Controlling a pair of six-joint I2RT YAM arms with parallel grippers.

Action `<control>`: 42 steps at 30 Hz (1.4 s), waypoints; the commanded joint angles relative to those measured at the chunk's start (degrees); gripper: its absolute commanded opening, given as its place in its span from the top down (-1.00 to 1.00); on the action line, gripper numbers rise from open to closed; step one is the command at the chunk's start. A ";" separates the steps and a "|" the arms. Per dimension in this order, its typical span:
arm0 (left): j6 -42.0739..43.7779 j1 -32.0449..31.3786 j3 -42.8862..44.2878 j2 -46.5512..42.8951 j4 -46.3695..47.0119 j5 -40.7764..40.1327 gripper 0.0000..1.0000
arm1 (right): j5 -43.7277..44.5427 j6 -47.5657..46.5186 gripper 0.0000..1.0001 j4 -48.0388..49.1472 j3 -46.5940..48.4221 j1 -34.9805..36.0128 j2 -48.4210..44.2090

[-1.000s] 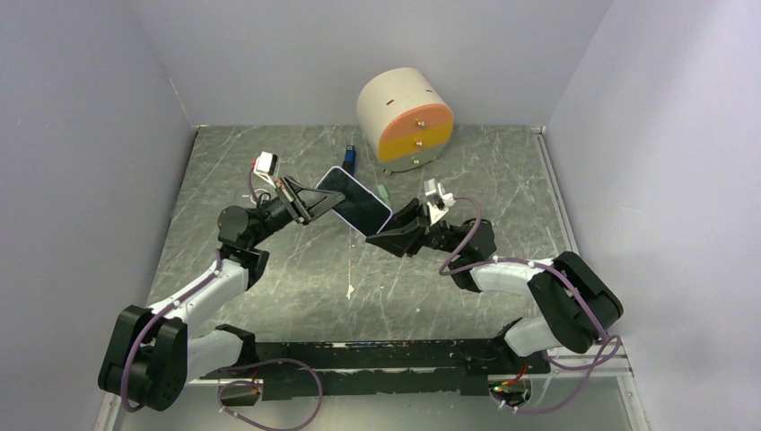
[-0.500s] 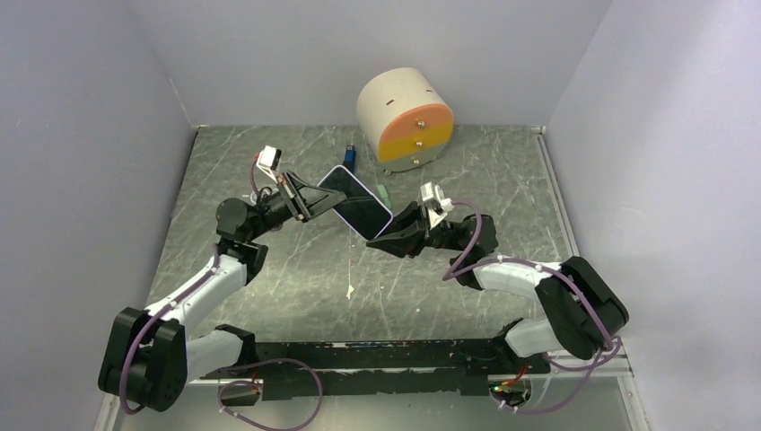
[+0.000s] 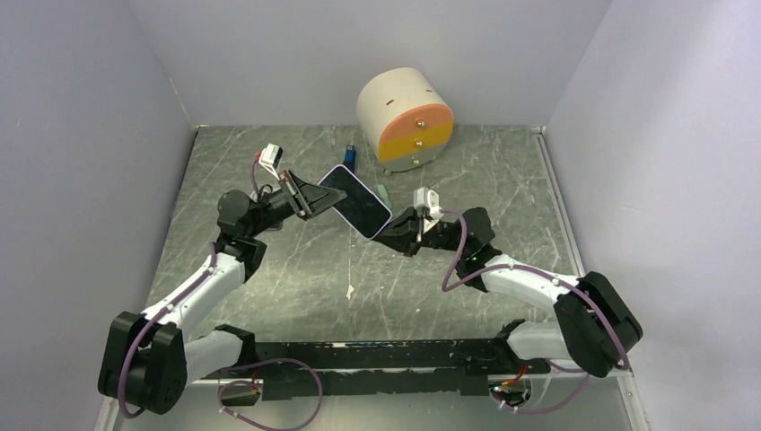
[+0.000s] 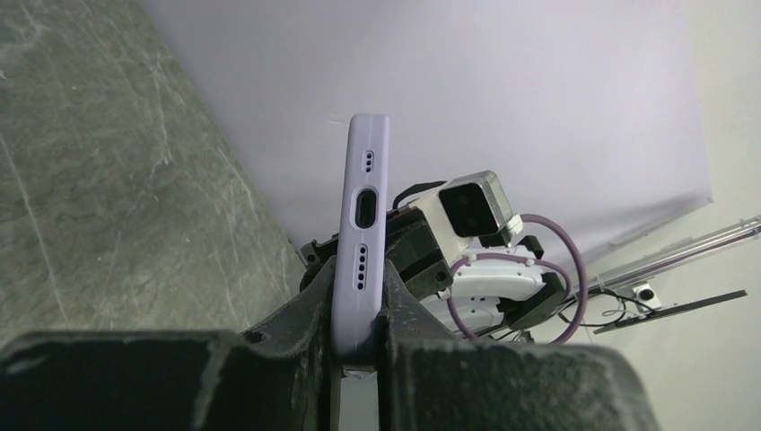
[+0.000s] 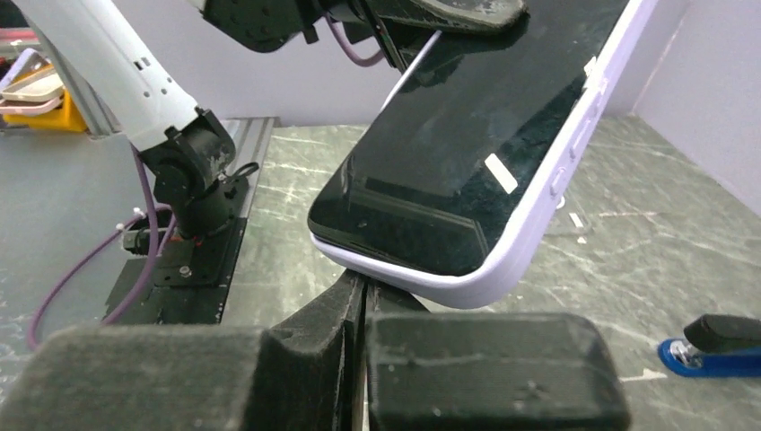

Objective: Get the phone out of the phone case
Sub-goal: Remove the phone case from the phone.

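Observation:
A phone with a dark screen (image 3: 357,201) sits in a lilac case (image 5: 529,242) and is held tilted above the table. My left gripper (image 3: 310,197) is shut on the phone's upper-left end. In the left wrist view the case's port edge (image 4: 362,233) stands between its fingers (image 4: 305,314). My right gripper (image 3: 384,235) is shut with nothing between its jaws. Its tip (image 5: 363,283) touches the underside of the case's lower edge. The phone is inside the case.
A cream cylinder box with an orange and yellow front (image 3: 406,119) stands at the back. A blue stapler (image 3: 352,158) lies behind the phone and shows in the right wrist view (image 5: 718,346). A small green piece (image 3: 382,192) and a white scrap (image 3: 349,291) lie on the table. Walls enclose three sides.
My right gripper has turned and sunk slightly at the phone's lower end, and its jaws have come together. My left gripper has shifted slightly, still holding the phone.

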 commanded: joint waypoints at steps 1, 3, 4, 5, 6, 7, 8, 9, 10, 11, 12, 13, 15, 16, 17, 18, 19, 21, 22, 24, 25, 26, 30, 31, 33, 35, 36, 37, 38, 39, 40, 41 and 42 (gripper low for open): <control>4.70 -0.19 2.91 -2.08 -1.77 5.19 0.95 | 3.70 -2.53 0.85 -0.69 3.16 -0.43 -2.52; 6.73 0.72 3.76 -2.64 -3.57 6.38 0.95 | 2.46 -2.79 0.69 -3.14 2.53 -0.71 -3.48; 8.01 1.17 4.52 -2.80 -4.94 7.31 0.95 | 2.12 -3.10 0.62 -4.71 2.11 -0.81 -4.14; 9.92 1.51 5.53 -2.84 -6.74 8.44 0.95 | 1.72 -3.56 0.56 -6.43 1.73 -1.02 -4.94; 12.09 1.64 6.60 -2.85 -9.13 9.43 0.95 | 1.29 -4.45 0.49 -8.65 1.46 -1.11 -5.86; 14.32 1.79 7.71 -3.00 -11.59 10.15 0.95 | 0.89 -5.46 0.43 -11.02 1.39 -1.17 -6.68; 16.80 1.77 8.76 -3.15 -14.56 10.72 0.95 | 0.54 -6.59 0.37 -13.56 1.50 -1.18 -7.55; 19.14 1.81 10.01 -3.29 -17.53 11.34 0.95 | 0.14 -7.75 0.30 -16.24 1.85 -1.18 -8.21; 21.79 1.80 11.43 -3.38 -20.86 12.14 0.95 | -0.37 -9.17 0.25 -18.57 2.45 -1.18 -8.80; 24.61 1.80 12.94 -3.39 -24.48 13.12 0.95 | -1.01 -9.91 0.18 -20.82 3.01 -1.18 -9.29; 28.02 1.83 14.50 -3.38 -27.64 14.17 0.95 | -1.58 -10.82 0.12 -22.62 3.66 -1.14 -9.63; 30.68 1.85 15.87 -3.35 -30.90 14.95 0.95 | -2.07 -12.02 0.07 -24.15 4.35 -1.19 -9.91; 36.26 1.82 19.41 -3.54 -37.65 16.37 0.95 | -2.86 -13.35 -0.01 -26.84 5.67 -1.18 -10.23; 39.23 1.79 20.79 -3.63 -41.33 16.66 0.95 | -3.34 -13.79 -0.05 -27.88 6.37 -1.18 -10.21; 41.70 1.81 22.27 -3.62 -45.61 17.01 0.95 | -3.92 -14.00 -0.08 -28.63 7.12 -1.17 -10.06; 44.11 1.77 23.45 -3.52 -48.41 17.58 0.95 | -4.56 -14.01 -0.10 -29.11 7.83 -1.11 -9.83; 45.85 1.79 24.34 -3.34 -50.70 18.49 0.95 | -5.08 -13.85 -0.11 -29.40 8.47 -0.91 -9.51; 48.08 1.79 25.36 -2.86 -52.71 20.39 0.95 | -5.78 -14.36 -0.12 -30.86 9.85 -0.55 -8.68; 48.91 1.77 25.76 -2.70 -53.60 20.88 0.95 | -6.15 -15.01 -0.12 -31.88 10.57 -0.29 -8.38; 51.15 1.77 26.69 -2.49 -56.03 21.46 0.95 | -6.84 -15.99 -0.12 -33.05 11.55 0.23 -7.80; 51.96 1.77 27.20 -2.42 -56.85 22.20 0.95 | -7.20 -16.28 -0.12 -33.39 11.97 0.51 -7.41; 52.42 1.76 27.50 -2.35 -57.02 22.81 0.95 | -7.59 -16.62 -0.11 -33.77 12.47 0.61 -7.04; 52.82 1.79 28.05 -2.72 -56.61 23.85 0.95 | -8.71 -18.09 -0.04 -35.91 13.70 1.15 -5.91; 52.86 1.80 28.13 -2.83 -56.67 24.13 0.95 | -9.11 -18.50 -0.02 -36.56 13.99 1.20 -5.73; 53.13 1.77 28.39 -2.99 -57.01 24.47 0.95 | -10.13 -19.58 0.02 -38.31 14.63 1.26 -5.33; 53.51 1.77 28.60 -3.19 -57.52 24.70 0.95 | -10.95 -20.82 0.06 -40.40 15.44 1.44 -5.04; 53.53 1.81 28.59 -3.32 -57.57 24.88 0.95 | -11.19 -21.29 0.08 -41.16 15.64 1.61 -4.95; 53.48 1.80 28.55 -3.43 -57.41 25.18 0.95 | -11.25 -21.83 0.10 -41.86 15.84 1.72 -4.91; 53.37 1.81 28.55 -3.45 -57.19 25.44 0.95 | -11.31 -22.16 0.13 -42.33 16.05 1.72 -4.80; 53.20 1.81 28.44 -3.48 -57.02 25.55 0.95 | -11.47 -22.51 0.16 -43.15 16.26 1.82 -4.69; 53.21 1.81 28.40 -3.51 -56.97 25.80 0.95 | -11.78 -22.99 0.19 -43.98 16.58 1.92 -4.58; 53.22 1.77 28.44 -3.52 -56.92 25.91 0.95 | -12.18 -23.57 0.23 -44.85 16.97 1.96 -4.41; 53.22 1.80 28.45 -3.50 -57.00 25.86 0.95 | -12.48 -24.10 0.26 -45.80 17.28 2.10 -4.26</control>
